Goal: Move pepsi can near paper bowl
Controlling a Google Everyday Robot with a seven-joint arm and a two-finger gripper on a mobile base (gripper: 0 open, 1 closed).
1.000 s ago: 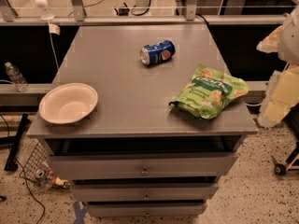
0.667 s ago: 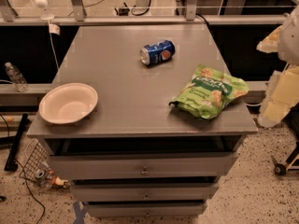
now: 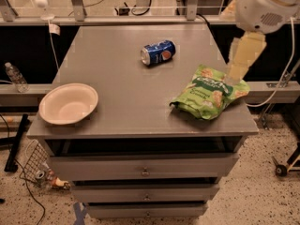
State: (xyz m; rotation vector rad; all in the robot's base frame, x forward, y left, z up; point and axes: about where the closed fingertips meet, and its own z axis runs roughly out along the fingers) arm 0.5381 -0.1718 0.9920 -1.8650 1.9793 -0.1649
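Observation:
The pepsi can (image 3: 158,53) lies on its side at the back middle of the grey cabinet top (image 3: 126,102), silver end facing left. The paper bowl (image 3: 69,103) sits upright and empty at the front left corner, well apart from the can. My arm comes in from the top right, with a white joint (image 3: 267,6) and a cream link sloping down. My gripper (image 3: 233,75) is at its lower end, by the right edge of the top, right of and nearer than the can. It holds nothing that I can see.
A green snack bag (image 3: 208,97) lies at the front right of the top, just under the arm's lower end. Drawers (image 3: 145,171) are below. A plastic bottle (image 3: 15,76) stands on a ledge at left. Cables and a wire rack lie on the floor at left.
My arm has swung in from the far right edge, up and to the left, and now hangs over the table's right side above the snack bag. The can and bowl have not moved.

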